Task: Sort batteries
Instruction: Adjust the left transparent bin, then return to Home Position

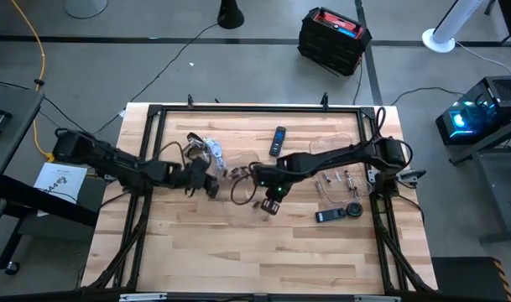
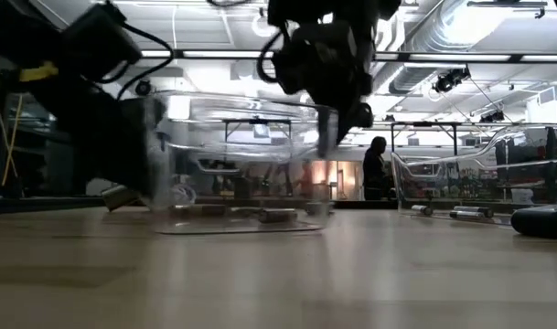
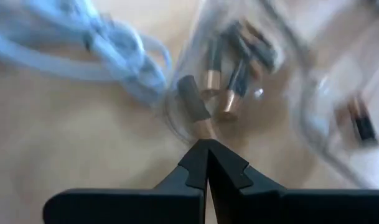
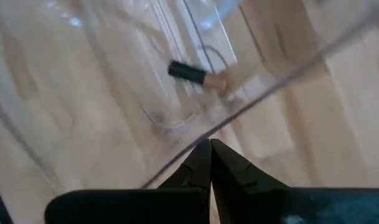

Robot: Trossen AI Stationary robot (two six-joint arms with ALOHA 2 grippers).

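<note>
From above, the pale wooden table (image 1: 238,252) sits on a grey floor with cables trailing around it, a black crate (image 1: 333,40) behind it and a lit machine (image 1: 469,117) to one side. The left gripper (image 1: 211,186) and right gripper (image 1: 270,200) meet near the table's middle, beside a rectangular clear container (image 1: 242,183); a black remote (image 1: 277,140) lies farther back, and a clear tray (image 1: 339,172) with small batteries (image 1: 347,178) sits under the right arm. At table height, the clear container (image 2: 241,160) stands on the wood with a gripper above it, and a person (image 2: 375,169) stands in the bright hall beyond. The left wrist view shows its fingers (image 3: 195,168) pressed together, tips at coppery-ended batteries (image 3: 229,84) in the container, next to a white cable (image 3: 96,53). The right wrist view shows its fingers (image 4: 198,165) pressed together at a clear wall, with one battery (image 4: 189,73) lying beyond it.
</note>
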